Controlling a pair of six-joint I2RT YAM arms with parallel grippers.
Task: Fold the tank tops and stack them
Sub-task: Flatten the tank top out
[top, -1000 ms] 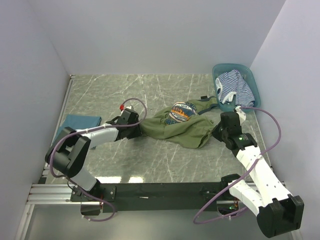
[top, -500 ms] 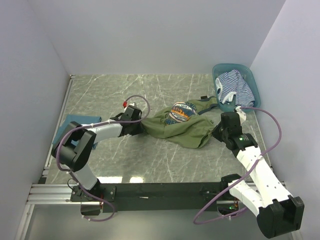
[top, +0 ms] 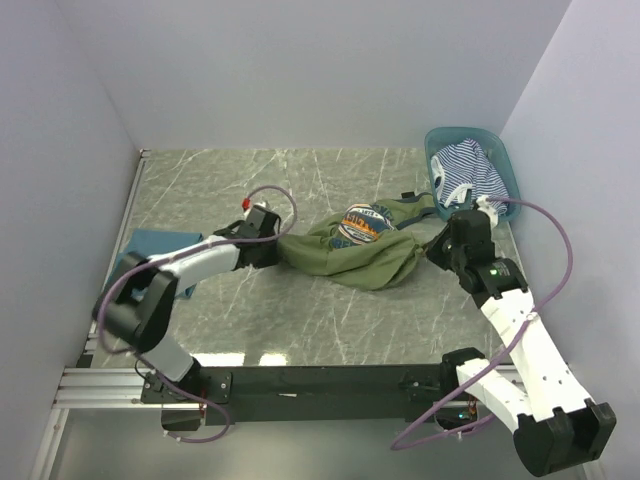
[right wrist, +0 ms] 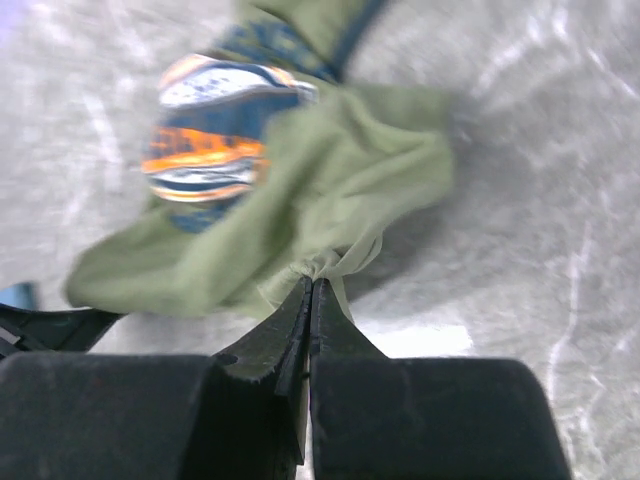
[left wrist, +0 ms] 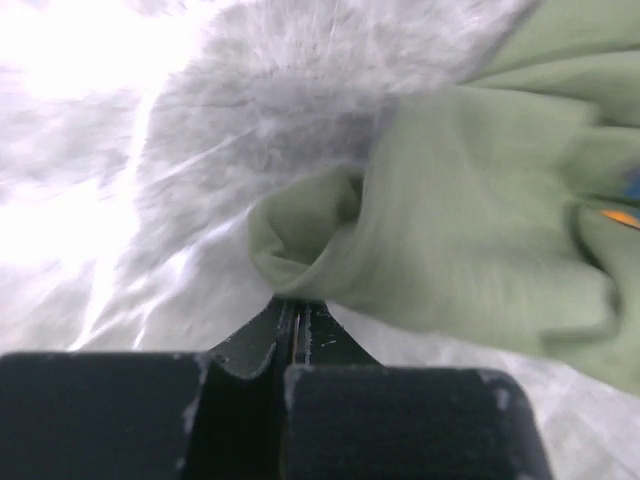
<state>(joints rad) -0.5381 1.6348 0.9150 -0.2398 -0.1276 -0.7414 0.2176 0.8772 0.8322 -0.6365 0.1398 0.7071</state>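
The olive-green tank top (top: 355,250) with a round orange-blue graphic hangs bunched between my two grippers over the middle of the table. My left gripper (top: 272,249) is shut on its left edge, seen in the left wrist view (left wrist: 296,300). My right gripper (top: 436,250) is shut on its right edge, seen in the right wrist view (right wrist: 312,280). The teal-blue tank top (top: 155,250) lies folded at the left, partly under my left arm. The navy-and-white striped tank top (top: 465,175) sits crumpled in the basket.
The teal plastic basket (top: 500,150) stands at the back right corner. The marble table (top: 300,180) is walled in on three sides. A metal rail (top: 300,380) with both arm bases runs along the near edge.
Both grippers have stayed over nearly the same spots with the olive top held between them; the right one has risen and swung inward. The cloth's lower edge has lifted and bunched.
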